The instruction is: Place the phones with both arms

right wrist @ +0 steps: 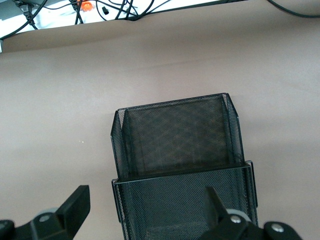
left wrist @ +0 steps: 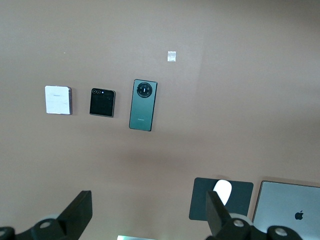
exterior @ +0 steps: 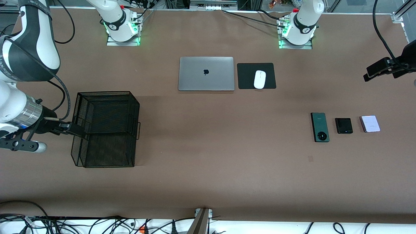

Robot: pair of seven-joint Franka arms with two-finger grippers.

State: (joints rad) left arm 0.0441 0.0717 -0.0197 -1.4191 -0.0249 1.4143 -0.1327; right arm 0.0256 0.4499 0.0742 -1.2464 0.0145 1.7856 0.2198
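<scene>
I am seeing both grippers hanging released, the left gripper [left wrist: 147, 215] over the counter [exterior: 208, 156] near the row of green phone [exterior: 320, 127], black phone [exterior: 344, 125] and lilac phone [exterior: 370, 123], the right gripper [right wrist: 150, 212] over the mesh basket [exterior: 105, 130].

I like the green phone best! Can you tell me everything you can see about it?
The dark-green phone is a long, flat rectangle with a glossy-looking back and a round black camera ring near the end closest to the front camera. It lies flat on the brown table, back side up, at the left arm's end. It is first in a row with the small black phone beside it, not touching. Nothing holds it or rests on it.
</scene>
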